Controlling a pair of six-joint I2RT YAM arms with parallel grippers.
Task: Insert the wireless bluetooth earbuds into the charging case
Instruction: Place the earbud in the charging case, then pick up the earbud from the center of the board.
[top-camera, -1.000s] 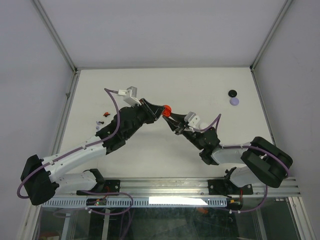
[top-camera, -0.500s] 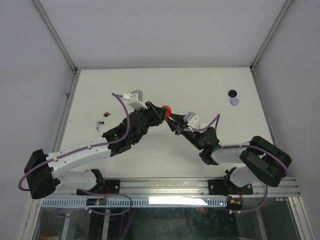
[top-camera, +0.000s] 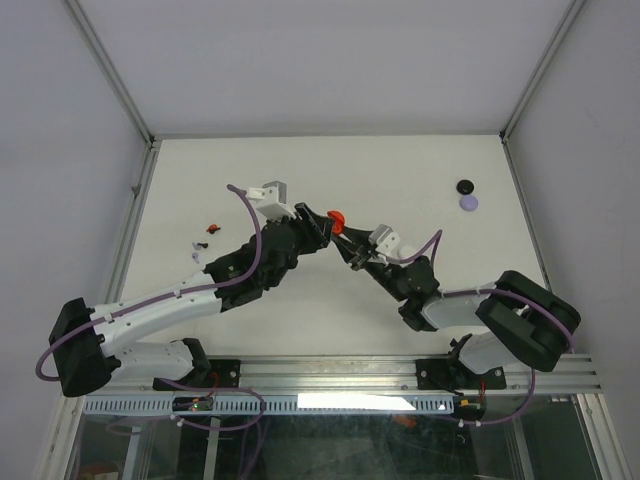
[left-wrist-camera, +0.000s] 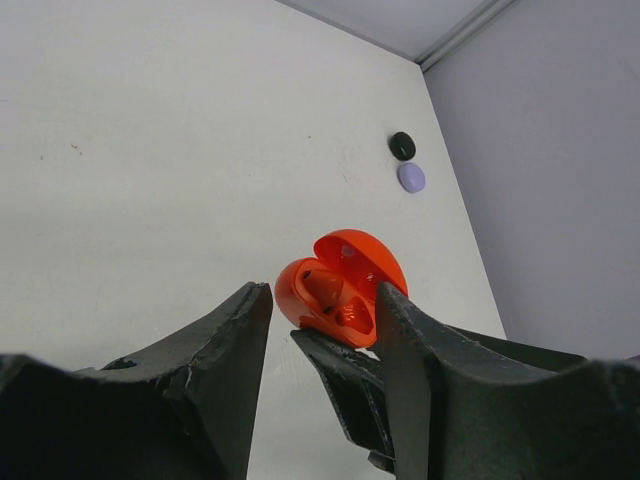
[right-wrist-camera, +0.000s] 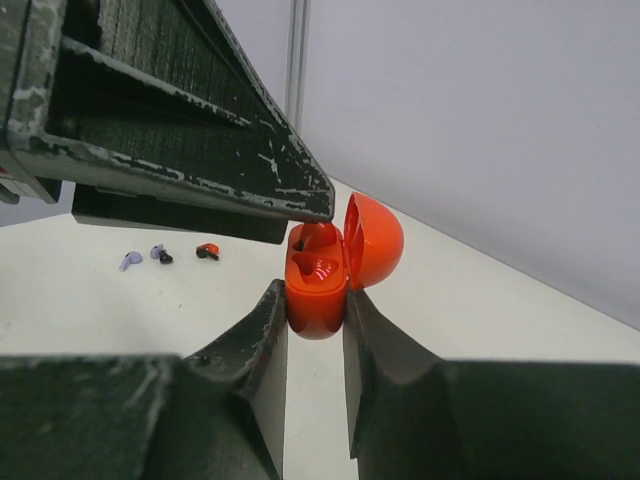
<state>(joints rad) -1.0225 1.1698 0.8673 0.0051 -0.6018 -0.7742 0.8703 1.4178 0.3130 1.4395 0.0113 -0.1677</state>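
An open red charging case (right-wrist-camera: 318, 283) is clamped upright between my right gripper's fingers (right-wrist-camera: 313, 300), lid swung back. It shows in the top view (top-camera: 337, 220) and the left wrist view (left-wrist-camera: 337, 290). A red earbud with a dark tip (right-wrist-camera: 303, 241) sits in the case's far socket; the near socket looks empty. My left gripper (left-wrist-camera: 320, 310) is open and holds nothing, its fingers either side of the case, one fingertip (right-wrist-camera: 310, 205) just above the far socket. Loose earbuds lie at the table's left: a red one (right-wrist-camera: 207, 250) and two lavender ones (right-wrist-camera: 130, 260).
A black round piece (top-camera: 465, 187) and a lavender round piece (top-camera: 468, 203), each about the size of the case, lie at the back right. Both arms meet over the table's middle (top-camera: 330, 300). Grey walls enclose the table on three sides.
My left gripper has opened wider, staying close to the red case. The right gripper has kept the case almost still.
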